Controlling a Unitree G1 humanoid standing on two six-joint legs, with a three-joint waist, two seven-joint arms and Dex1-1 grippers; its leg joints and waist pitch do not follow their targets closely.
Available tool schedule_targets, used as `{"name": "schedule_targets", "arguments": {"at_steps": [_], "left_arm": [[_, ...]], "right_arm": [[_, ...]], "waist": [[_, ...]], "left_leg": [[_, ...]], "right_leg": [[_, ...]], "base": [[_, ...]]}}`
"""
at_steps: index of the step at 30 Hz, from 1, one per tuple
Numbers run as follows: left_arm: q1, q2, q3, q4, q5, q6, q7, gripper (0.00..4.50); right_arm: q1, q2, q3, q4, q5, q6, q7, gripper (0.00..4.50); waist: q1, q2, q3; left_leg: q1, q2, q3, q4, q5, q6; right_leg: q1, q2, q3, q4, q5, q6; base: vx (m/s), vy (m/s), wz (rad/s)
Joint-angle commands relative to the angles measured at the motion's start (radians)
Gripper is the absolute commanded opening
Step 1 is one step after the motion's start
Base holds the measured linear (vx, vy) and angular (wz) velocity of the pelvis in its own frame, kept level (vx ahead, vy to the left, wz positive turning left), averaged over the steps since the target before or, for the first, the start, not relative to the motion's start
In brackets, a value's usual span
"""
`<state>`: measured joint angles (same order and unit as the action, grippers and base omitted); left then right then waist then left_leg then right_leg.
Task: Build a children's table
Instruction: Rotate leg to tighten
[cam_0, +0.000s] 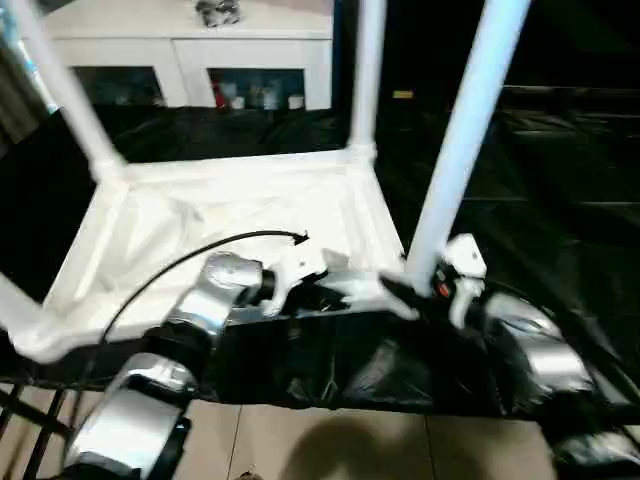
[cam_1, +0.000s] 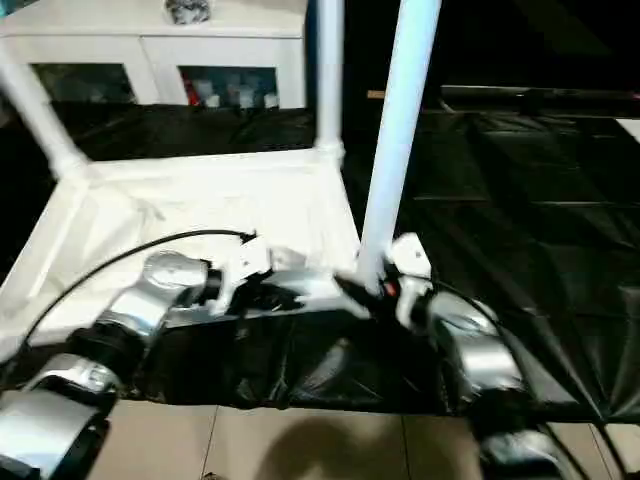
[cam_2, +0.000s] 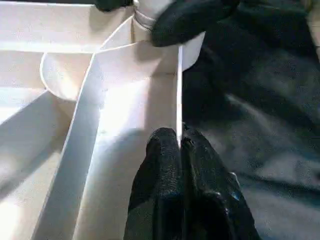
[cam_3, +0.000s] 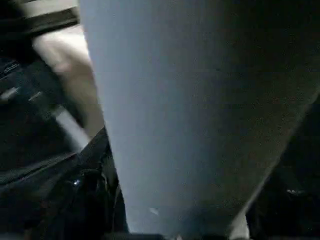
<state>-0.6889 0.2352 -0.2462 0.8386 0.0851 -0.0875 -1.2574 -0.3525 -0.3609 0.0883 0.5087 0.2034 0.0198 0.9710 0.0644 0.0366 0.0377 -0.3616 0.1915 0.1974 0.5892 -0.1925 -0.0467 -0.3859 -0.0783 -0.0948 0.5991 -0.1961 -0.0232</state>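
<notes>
1. The children's table top (cam_0: 230, 225) is lying upside down, ribbed underside up, on a work surface covered in black sheeting (cam_0: 560, 180). Its near-left corner runs out of the right head view, but in the left one you can see nearly the whole outline.
2. Three legs are easy to spot standing up out of corner sockets: the near-right leg (cam_0: 462, 130), the far-right leg (cam_0: 367, 70) and the far-left leg (cam_0: 62, 85). All three get cut off by the top of the picture. A white stub pokes in at the near-left corner, too little of it to say much.
3. The left pincer (cam_2: 178, 150) is pinched shut on the top's thin near side wall, fingers pressed together over the rim, just along from the near-right corner socket (cam_2: 75, 75).
4. The right pincer (cam_0: 425, 280) sits at the base of the near-right leg. In the left wrist view a black finger (cam_2: 185, 20) lies against the foot of that leg right above the socket. Honestly can't tell whether it's gripping or has let go: the right wrist view is basically one pale blurry tube right up close.
5. Behind everything is a white cabinet (cam_0: 190, 50) with glass doors; stuff on top and inside is too blurry to name.
6. Pale floor tiles (cam_0: 330, 440) show below the sheeting's near edge.
</notes>
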Motion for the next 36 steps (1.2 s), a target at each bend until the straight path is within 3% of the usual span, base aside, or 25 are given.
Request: {"name": "schedule_targets", "arguments": {"at_steps": [1,6,8,9,13,22,28,30,32,34,36], "left_arm": [[-0.006,-0.011,-0.012,-0.026,-0.036,-0.023,-0.040,0.00],[-0.014,0.027,-0.017,-0.008,-0.045,-0.037,-0.116,0.00],[-0.015,0.030,-0.017,-0.005,-0.043,-0.040,-0.123,0.00],[-0.015,0.034,-0.017,-0.005,-0.043,-0.045,-0.135,0.00],[-0.016,0.045,-0.019,-0.006,-0.046,-0.052,-0.164,0.00],[-0.016,0.056,-0.017,0.008,-0.042,-0.069,-0.177,0.00],[-0.017,0.025,-0.012,0.015,-0.009,-0.049,-0.045,0.00],[-0.018,-0.049,0.000,0.011,-0.005,-0.008,0.084,0.00],[-0.015,-0.070,-0.003,0.006,-0.004,0.002,0.103,0.00],[-0.013,-0.128,-0.008,0.002,0.006,0.024,0.178,0.00],[-0.014,-0.174,-0.018,0.004,0.021,0.035,0.239,0.00]], "right_arm": [[0.020,-0.015,0.067,-0.045,0.014,0.039,0.109,3.19],[0.041,-0.095,0.115,-0.084,0.016,0.087,0.272,3.19],[0.042,-0.099,0.118,-0.088,0.017,0.093,0.281,3.19],[0.043,-0.102,0.120,-0.097,0.021,0.101,0.290,2.93],[0.040,-0.104,0.120,-0.111,0.028,0.106,0.304,2.67],[0.062,-0.111,0.126,-0.156,0.035,0.121,0.331,2.58],[0.060,-0.050,0.074,-0.111,-0.018,0.052,0.131,2.57],[0.029,0.036,0.015,-0.022,-0.056,0.026,-0.111,2.57],[0.020,0.056,0.005,0.000,-0.066,0.018,-0.169,2.57],[-0.003,0.115,-0.031,0.053,-0.075,0.026,-0.324,2.57],[-0.025,0.162,-0.056,0.096,-0.082,0.020,-0.439,2.57]], "waist": [[0.004,-0.016,-0.054],[0.014,-0.017,-0.052],[0.018,-0.016,-0.052],[0.021,-0.018,-0.053],[0.024,-0.017,-0.054],[0.026,-0.017,-0.055],[0.024,-0.015,-0.051],[0.015,-0.017,-0.047],[0.005,-0.018,-0.044],[-0.007,-0.018,-0.043],[-0.010,-0.018,-0.046]], "left_leg": [[0.004,0.052,-0.021,-0.062,-0.161,0.123],[0.004,0.053,-0.022,-0.063,-0.177,0.109],[0.004,0.054,-0.022,-0.064,-0.173,0.105],[0.006,0.055,-0.022,-0.064,-0.169,0.101],[0.005,0.055,-0.023,-0.064,-0.159,0.096],[0.004,0.054,-0.022,-0.063,-0.149,0.099],[0.007,0.054,-0.023,-0.065,-0.178,0.076],[0.009,0.053,-0.025,-0.069,-0.202,0.049],[0.010,0.049,-0.029,-0.074,-0.224,0.026],[0.017,0.048,-0.028,-0.075,-0.242,0.019],[0.013,0.046,-0.027,-0.073,-0.229,0.033]], "right_leg": [[0.048,-0.079,0.055,-0.071,-0.143,-0.234],[0.047,-0.082,0.056,-0.076,-0.197,-0.217],[0.046,-0.083,0.057,-0.076,-0.200,-0.214],[0.045,-0.083,0.057,-0.075,-0.196,-0.214],[0.046,-0.084,0.057,-0.071,-0.169,-0.220],[0.046,-0.084,0.056,-0.070,-0.151,-0.221],[0.043,-0.085,0.056,-0.076,-0.208,-0.211],[0.039,-0.088,0.057,-0.083,-0.271,-0.201],[0.041,-0.087,0.055,-0.092,-0.341,-0.179],[0.037,-0.085,0.057,-0.096,-0.357,-0.175],[0.040,-0.086,0.059,-0.096,-0.342,-0.172]], "base": [[0.000,0.000,0.00],[0.000,0.000,0.00],[0.000,0.000,0.00],[0.000,0.000,0.00],[0.000,0.000,0.00],[0.000,0.000,0.00],[0.000,0.000,0.00],[0.000,0.000,0.00],[0.000,0.000,0.00],[0.000,0.000,0.00],[0.000,0.000,0.00]]}}
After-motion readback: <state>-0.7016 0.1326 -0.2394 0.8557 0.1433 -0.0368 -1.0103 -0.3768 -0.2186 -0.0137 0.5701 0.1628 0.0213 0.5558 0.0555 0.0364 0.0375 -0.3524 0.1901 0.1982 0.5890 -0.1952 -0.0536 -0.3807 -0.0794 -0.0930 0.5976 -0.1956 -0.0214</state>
